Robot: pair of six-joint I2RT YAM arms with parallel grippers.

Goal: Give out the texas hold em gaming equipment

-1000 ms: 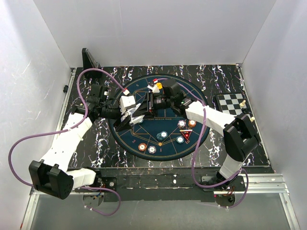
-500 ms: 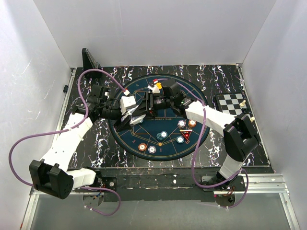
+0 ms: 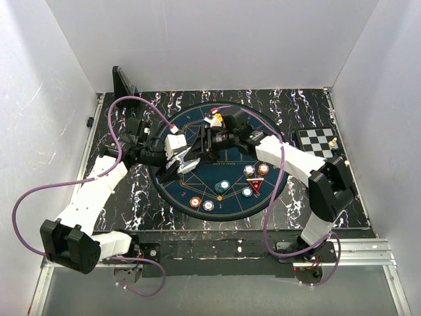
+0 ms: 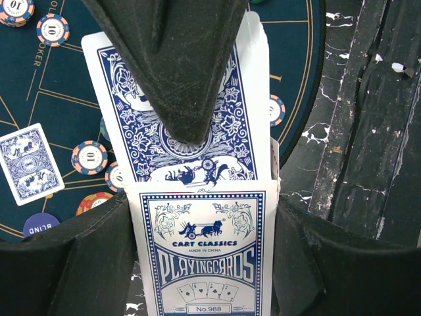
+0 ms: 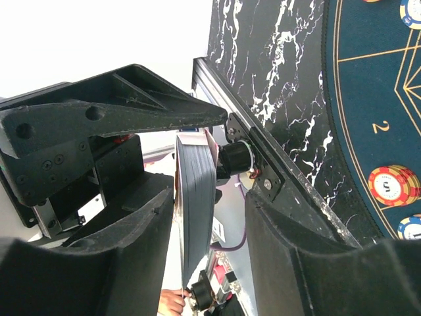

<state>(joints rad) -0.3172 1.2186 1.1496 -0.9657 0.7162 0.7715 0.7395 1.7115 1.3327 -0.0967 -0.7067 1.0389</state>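
My left gripper (image 4: 205, 253) is shut on a white-and-blue playing-card box (image 4: 207, 276), held above the round blue mat (image 3: 227, 201). The deck's patterned backs (image 4: 148, 138) stick out of the box's open end. My right gripper (image 5: 210, 217) stands open around the deck's edge (image 5: 196, 197); the deck lies against one finger, with a gap to the other. In the top view both grippers (image 3: 181, 161) (image 3: 200, 141) meet over the mat's left half. One card (image 4: 29, 164) lies on the mat. Striped chips (image 3: 223, 185) (image 3: 195, 201) and a red triangular marker (image 3: 254, 185) lie there too.
A chessboard (image 3: 320, 141) with pieces sits at the right edge of the black marbled table (image 3: 125, 197). A black upright stand (image 3: 123, 82) stands in the back left corner. More chips (image 3: 263, 169) (image 3: 248, 170) lie close to the marker. White walls enclose the table.
The right gripper's jaws have spread apart around the deck's end. The left gripper has closed on the box and stayed there. Both arms have barely shifted.
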